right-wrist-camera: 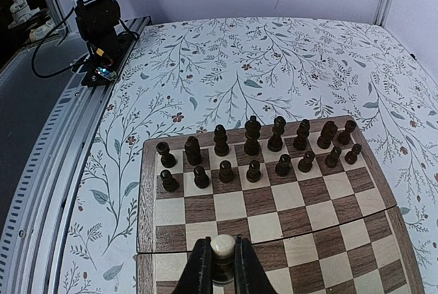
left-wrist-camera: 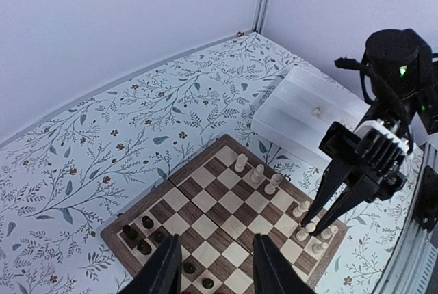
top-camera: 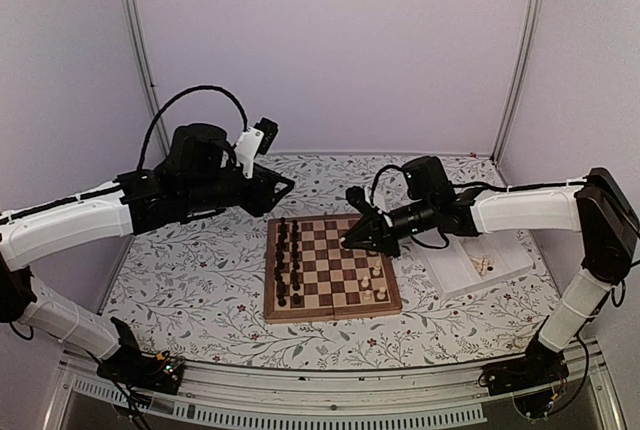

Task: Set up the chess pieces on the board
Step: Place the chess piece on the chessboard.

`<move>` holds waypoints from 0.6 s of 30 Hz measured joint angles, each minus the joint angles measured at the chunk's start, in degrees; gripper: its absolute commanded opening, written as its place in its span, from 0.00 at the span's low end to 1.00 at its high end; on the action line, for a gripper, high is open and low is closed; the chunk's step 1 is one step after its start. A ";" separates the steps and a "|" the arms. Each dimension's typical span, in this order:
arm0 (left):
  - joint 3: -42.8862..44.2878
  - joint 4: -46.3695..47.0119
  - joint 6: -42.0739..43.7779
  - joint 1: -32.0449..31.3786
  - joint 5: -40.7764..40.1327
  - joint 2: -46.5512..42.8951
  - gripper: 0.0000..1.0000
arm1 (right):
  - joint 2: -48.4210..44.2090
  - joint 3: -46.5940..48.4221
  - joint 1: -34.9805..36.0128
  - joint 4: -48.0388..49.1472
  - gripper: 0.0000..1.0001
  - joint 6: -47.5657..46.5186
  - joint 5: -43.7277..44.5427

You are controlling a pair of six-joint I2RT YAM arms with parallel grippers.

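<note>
The board [top-camera: 335, 260] lies mid-table, with dark pieces [top-camera: 290, 260] in two rows along its left side. Several cream chess pieces [top-camera: 373, 284] stand on its right side, also seen in the left wrist view [left-wrist-camera: 257, 172]. My right gripper [top-camera: 345, 241] reaches low over the board and is shut on a cream pawn [right-wrist-camera: 223, 245] by its head. Whether the pawn's base touches a square I cannot tell. My left gripper [left-wrist-camera: 215, 266] hovers above the board's far-left part, open and empty.
A white ridged tray [top-camera: 470, 270] sits right of the board with several cream pieces [top-camera: 485, 266] in it. Flowered cloth covers the table. The cell's walls stand close behind and to the sides. A metal rail runs along the near edge.
</note>
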 measured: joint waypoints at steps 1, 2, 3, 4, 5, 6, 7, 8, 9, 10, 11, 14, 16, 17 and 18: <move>-0.59 0.20 -0.22 0.00 -0.07 -0.70 0.38 | 0.63 -0.20 0.35 1.31 0.05 0.83 0.00; -1.36 0.37 -0.59 0.00 -0.17 -1.60 0.39 | 1.16 -0.46 0.68 2.45 0.05 1.55 0.04; -1.84 0.46 -0.76 0.00 -0.15 -2.19 0.38 | 1.53 -0.68 0.94 3.17 0.05 2.05 0.15; -2.36 0.59 -1.01 0.00 -0.15 -2.84 0.38 | 1.90 -1.01 1.36 4.07 0.05 2.73 0.46; -2.93 0.79 -1.20 0.00 -0.15 -3.48 0.39 | 2.12 -1.29 1.60 4.61 0.05 3.13 0.70; -3.37 0.90 -1.29 0.00 -0.13 -3.96 0.39 | 2.25 -1.68 1.95 5.29 0.05 3.48 1.14; -3.93 1.11 -1.42 0.00 -0.13 -4.55 0.39 | 2.29 -2.19 2.36 5.97 0.05 3.91 1.49; -4.55 1.31 -1.44 0.00 -0.15 -5.11 0.39 | 2.34 -2.71 2.73 6.69 0.05 4.37 1.70; -5.07 1.36 -1.46 0.00 -0.15 -5.57 0.39 | 2.43 -3.34 3.08 7.65 0.05 4.81 1.99; -5.57 1.57 -1.46 0.00 -0.15 -5.97 0.39 | 2.75 -3.82 3.21 8.48 0.06 5.40 2.29; -6.01 1.66 -1.53 0.00 -0.13 -6.25 0.39 | 3.10 -4.00 3.48 8.90 0.06 5.81 2.49; -6.80 1.75 -1.84 0.00 0.13 -6.73 0.39 | 4.92 -4.07 3.67 10.08 0.06 7.08 2.84; -7.26 2.16 -2.10 0.00 0.39 -6.93 0.39 | 6.14 -4.07 3.67 10.45 0.06 7.67 3.06; -7.48 2.25 -2.29 0.00 0.52 -7.04 0.39 | 6.69 -4.07 3.67 10.58 0.06 7.98 3.17; -7.74 2.40 -2.47 0.00 0.63 -7.10 0.39 | 7.21 -4.07 3.67 10.62 0.06 8.20 3.28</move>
